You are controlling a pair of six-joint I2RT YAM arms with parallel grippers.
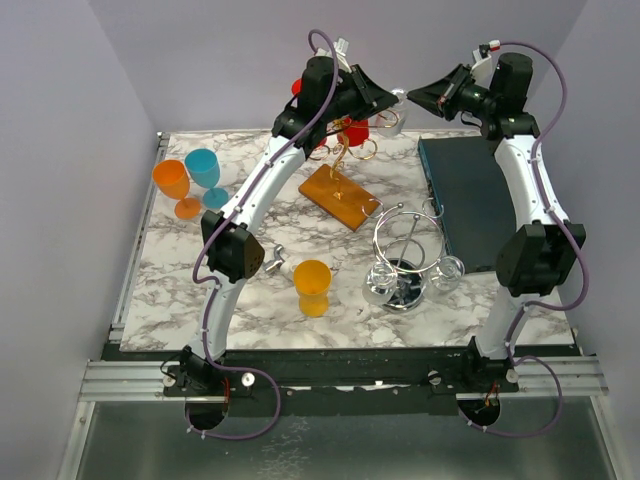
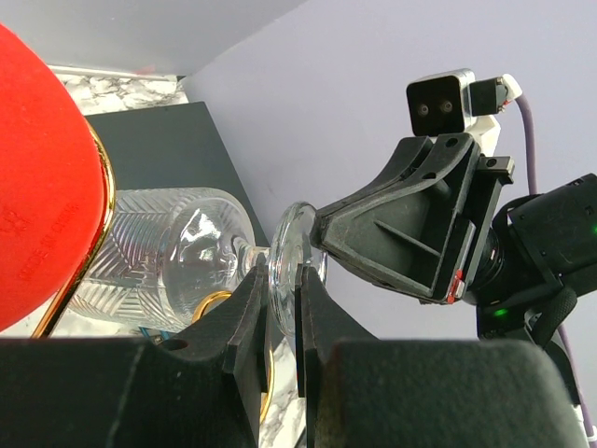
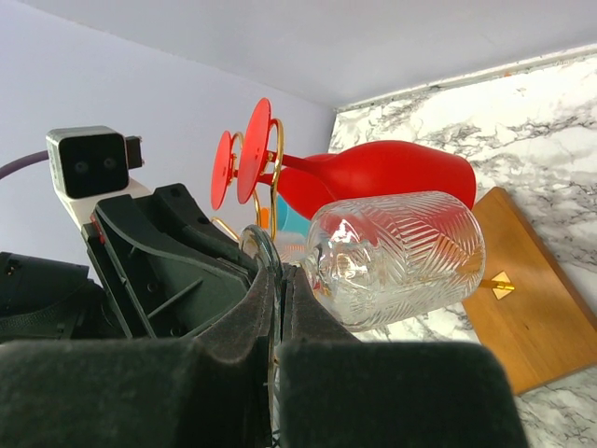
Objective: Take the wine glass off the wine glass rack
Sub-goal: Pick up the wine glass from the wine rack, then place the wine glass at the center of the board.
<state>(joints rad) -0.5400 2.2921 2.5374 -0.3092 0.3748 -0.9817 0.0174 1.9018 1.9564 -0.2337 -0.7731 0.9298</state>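
The clear cut-pattern wine glass (image 1: 397,103) hangs upside down in the air beside the gold wire rack (image 1: 340,160) on its wooden base (image 1: 340,197). My left gripper (image 1: 388,100) is closed round the glass's foot (image 2: 284,252); in the left wrist view the bowl (image 2: 177,252) points away and the gripper (image 2: 283,294) pinches the disc. My right gripper (image 1: 414,95) is shut on the same foot from the other side (image 3: 280,280), with the bowl (image 3: 401,257) below it. Red glasses (image 1: 355,130) still hang on the rack.
An orange glass (image 1: 172,180) and a blue glass (image 1: 203,168) stand at the left. An orange cup (image 1: 312,285) is near the front. A chrome rack (image 1: 405,260) with clear glasses stands front right, and a dark box (image 1: 470,200) lies at the right.
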